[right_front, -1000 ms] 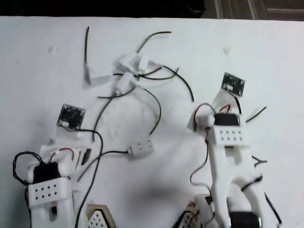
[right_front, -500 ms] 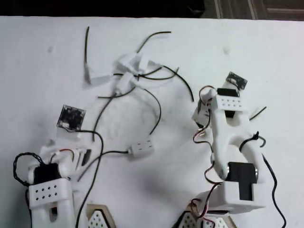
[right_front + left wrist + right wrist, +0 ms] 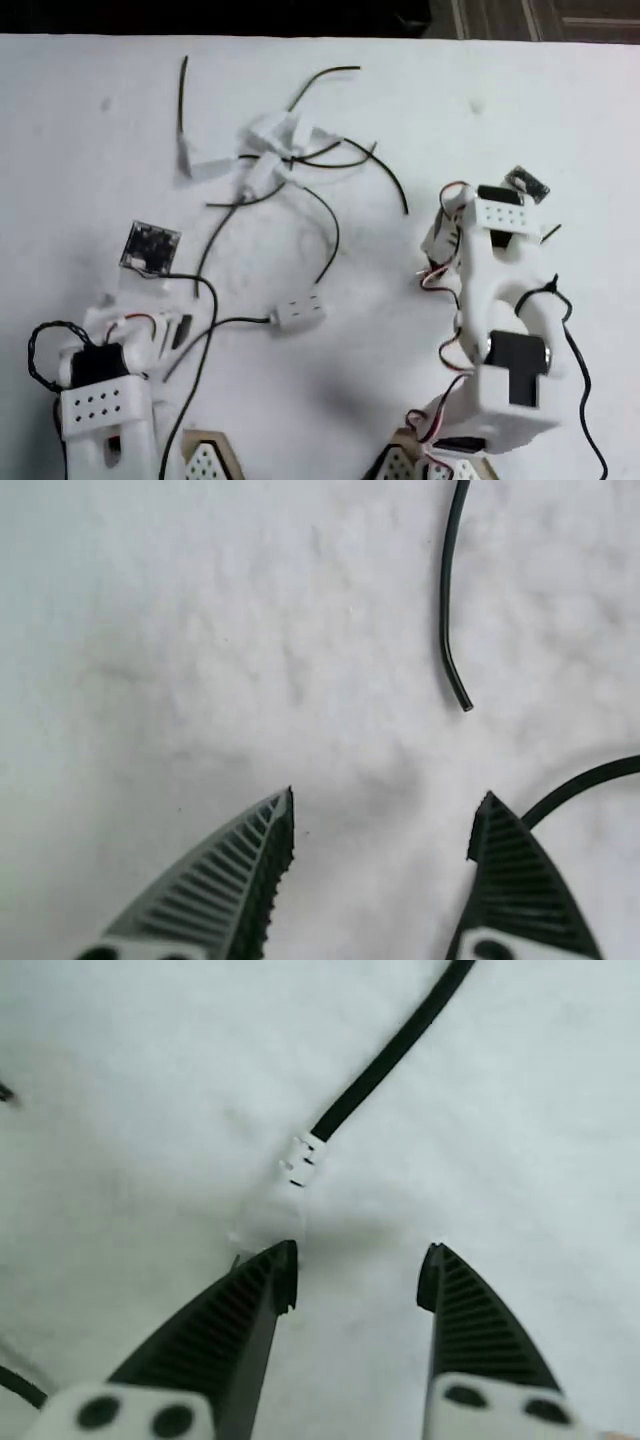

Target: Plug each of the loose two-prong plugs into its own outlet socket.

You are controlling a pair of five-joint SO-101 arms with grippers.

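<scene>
The right arm (image 3: 495, 300) had swung out toward the far right over the last second. That put the right gripper (image 3: 355, 1265) just short of a small white plug (image 3: 300, 1160) on a black cord (image 3: 390, 1050), jaws apart and empty. It looked like a two-prong end, but it was too fuzzy to be sure. The left gripper (image 3: 385, 820) hadn't budged at near left, also gaping. The socket block (image 3: 298, 314) sat mid-table, well apart from that plug, so I'd guess a grab came next.

Perhaps a lab; white table (image 3: 80, 120), loose wires (image 3: 337, 235)
</scene>
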